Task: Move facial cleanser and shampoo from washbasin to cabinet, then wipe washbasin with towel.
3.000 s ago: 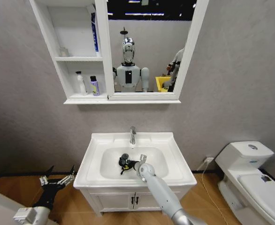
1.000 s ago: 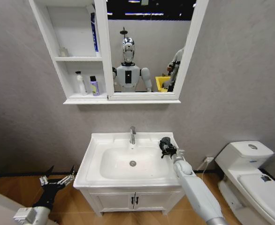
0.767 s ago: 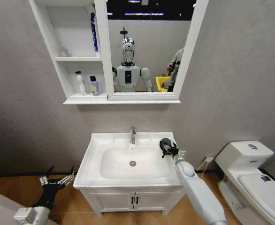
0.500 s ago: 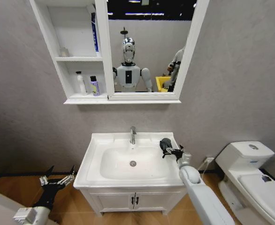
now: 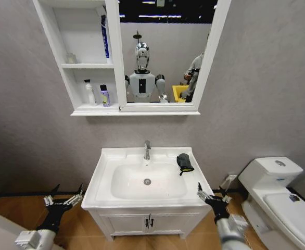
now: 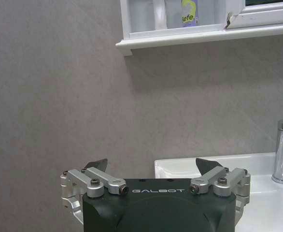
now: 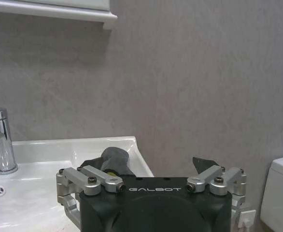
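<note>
The right gripper [image 5: 213, 196], fingers spread and empty, has let go of the towel [image 5: 183, 162] and risen clear of the washbasin's [image 5: 101, 179] front right corner. The cloth now lies bunched on the rim right of the tap [image 5: 147, 150], so the wiping looks finished, with two bottles (small ones) already in the cabinet [image 5: 85, 67]. The left gripper [image 5: 64, 198] is held spread high off the washbasin's left side.

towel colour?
Black-grey towel, on the washbasin rim; clearest in the head view.
</note>
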Controlling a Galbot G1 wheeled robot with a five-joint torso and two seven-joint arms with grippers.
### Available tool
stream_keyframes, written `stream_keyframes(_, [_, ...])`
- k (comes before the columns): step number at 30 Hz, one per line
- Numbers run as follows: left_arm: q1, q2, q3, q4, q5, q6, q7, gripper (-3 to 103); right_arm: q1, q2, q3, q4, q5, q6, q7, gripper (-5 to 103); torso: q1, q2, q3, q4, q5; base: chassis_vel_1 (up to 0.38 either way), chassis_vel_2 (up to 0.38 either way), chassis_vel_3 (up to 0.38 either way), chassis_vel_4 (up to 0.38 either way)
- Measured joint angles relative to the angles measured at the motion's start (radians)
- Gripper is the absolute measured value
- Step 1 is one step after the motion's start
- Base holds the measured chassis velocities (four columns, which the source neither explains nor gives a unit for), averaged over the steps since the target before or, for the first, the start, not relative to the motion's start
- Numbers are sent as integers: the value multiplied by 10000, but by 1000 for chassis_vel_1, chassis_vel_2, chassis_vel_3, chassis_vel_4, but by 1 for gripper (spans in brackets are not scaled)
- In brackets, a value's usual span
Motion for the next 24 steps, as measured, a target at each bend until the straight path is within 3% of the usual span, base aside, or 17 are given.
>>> stream_keyframes(2, [0, 0, 0, 0, 0, 0, 0, 100, -944, 56, 273, 887, -74, 270, -306, 100, 1, 0, 1, -1, -1, 0, 0, 0, 0])
stream_keyframes(7, [0, 0, 0, 0, 0, 0, 0, 100, -1251, -53, 294, 1803, 467, -486, -511, 100, 3, -2, 2, 1, -2, 0, 0, 0, 0])
stream_keyframes(11, [0, 0, 0, 0, 0, 0, 0, 100, -1331, -35, 236, 1858, 249, -772, -762, 100, 3, -2, 3, -1, 1, 0, 0, 0, 0])
stream_keyframes(24, [0, 0, 0, 0, 0, 0, 0, 100, -1208, -74, 302, 1788, -96, -486, -1020, 100, 3, -2, 3, -2, 1, 0, 0, 0, 0])
